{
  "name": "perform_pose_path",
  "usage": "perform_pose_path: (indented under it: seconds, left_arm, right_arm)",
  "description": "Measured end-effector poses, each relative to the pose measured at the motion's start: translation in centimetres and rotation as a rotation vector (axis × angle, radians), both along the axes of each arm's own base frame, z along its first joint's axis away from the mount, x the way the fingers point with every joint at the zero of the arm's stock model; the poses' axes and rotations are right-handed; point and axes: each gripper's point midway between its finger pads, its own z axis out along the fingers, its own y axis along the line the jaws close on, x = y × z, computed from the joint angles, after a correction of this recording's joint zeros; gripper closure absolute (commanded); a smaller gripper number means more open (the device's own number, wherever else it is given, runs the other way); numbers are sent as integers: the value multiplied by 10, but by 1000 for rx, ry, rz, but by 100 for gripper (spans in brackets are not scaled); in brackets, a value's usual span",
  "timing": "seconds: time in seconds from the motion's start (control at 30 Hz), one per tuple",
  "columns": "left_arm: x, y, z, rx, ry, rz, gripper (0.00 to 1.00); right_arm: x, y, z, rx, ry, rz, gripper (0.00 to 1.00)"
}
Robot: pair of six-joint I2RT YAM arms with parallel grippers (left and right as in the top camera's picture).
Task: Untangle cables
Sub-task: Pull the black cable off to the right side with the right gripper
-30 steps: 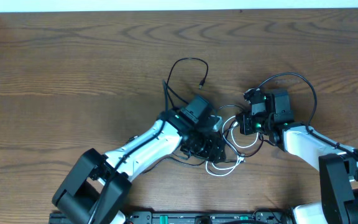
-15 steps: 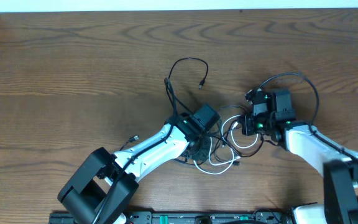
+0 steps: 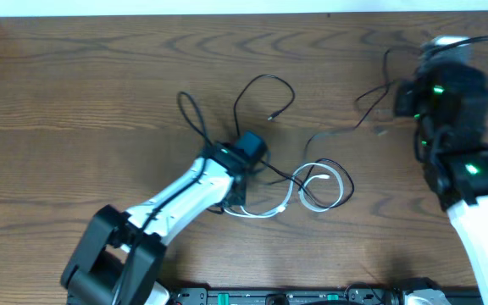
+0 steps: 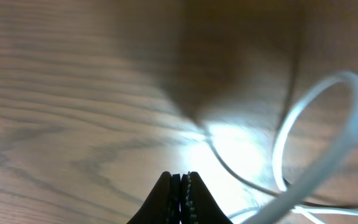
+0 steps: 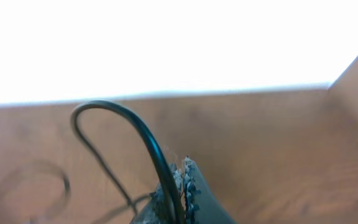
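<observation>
Black cable (image 5: 148,138), pinched in the right hand (image 5: 184,171) at the far right, trails left to the white cable (image 4: 347,76) looped on the tabletop (image 3: 100,85) beside the left hand (image 4: 180,180), which pinches the white cable, so a hard pull may tighten their crossing rather than free it.

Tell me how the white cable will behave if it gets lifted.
Probably floppy: the white cable lies in loose curled loops on the table, so it should sag from wherever it is pinched. Likely light, being so thin. It may tug the black cable along, since the two cross in the overhead view.
</observation>
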Motion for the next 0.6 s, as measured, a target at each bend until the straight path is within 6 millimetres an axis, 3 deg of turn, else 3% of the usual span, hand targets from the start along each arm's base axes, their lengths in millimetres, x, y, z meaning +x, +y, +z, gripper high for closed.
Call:
perform_pose_path:
  seconds: [0.03,0.17,0.27,0.4,0.6]
  left_arm:
    - [3,4,2,-2,-9,18,93]
    - [9,14,4,-11,-16,67,92]
    - [9,13,4,-25,-12,76,93]
    - [9,10,3,-45,-5,76,93]
    - [8,6,3,-65,1,76,93]
  right_arm:
    - [-2,-1,10,1,-28,-5,99]
    - [-22,-8,84,14,-258,-26,99]
    - [-42,-16,122,24,-384,-55,99]
    - [-58,-34,141,18,-451,-132,99]
    - [-59,-61,144,-48,-455,-230,99]
